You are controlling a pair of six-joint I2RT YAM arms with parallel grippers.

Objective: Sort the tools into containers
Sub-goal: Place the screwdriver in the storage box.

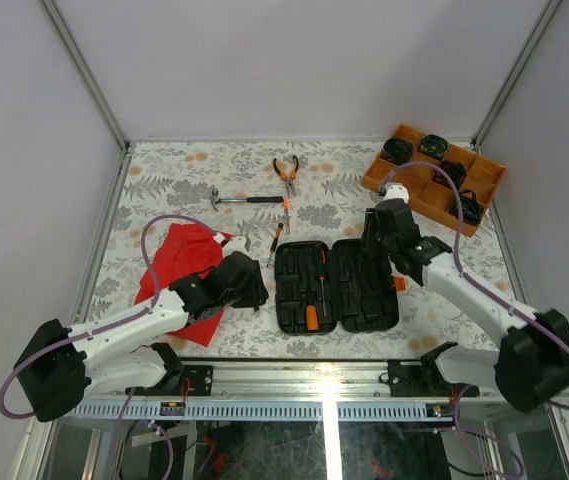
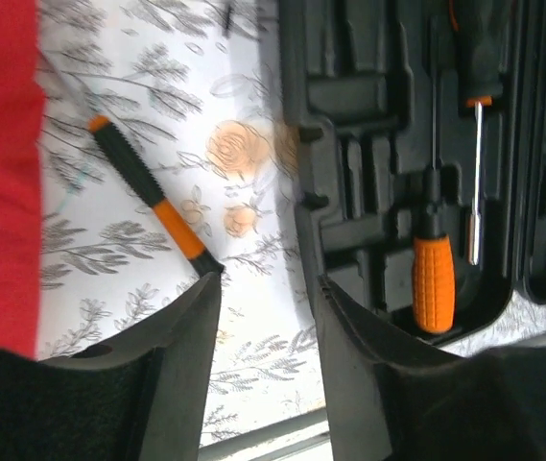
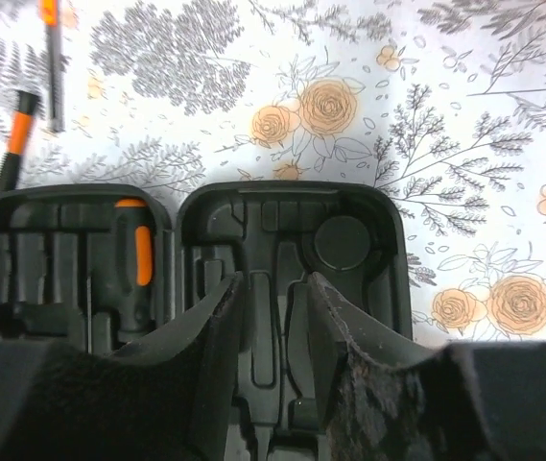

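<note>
Showing pliers (image 1: 285, 172), hammer (image 1: 247, 200) overhead, slotted case (image 3: 344, 240) in wrist views

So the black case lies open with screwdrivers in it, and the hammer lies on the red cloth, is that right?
Not quite. The hammer lies on the flowered table, apart from the red cloth; the top external view shows it. The black case is indeed open with screwdrivers in it.
</note>
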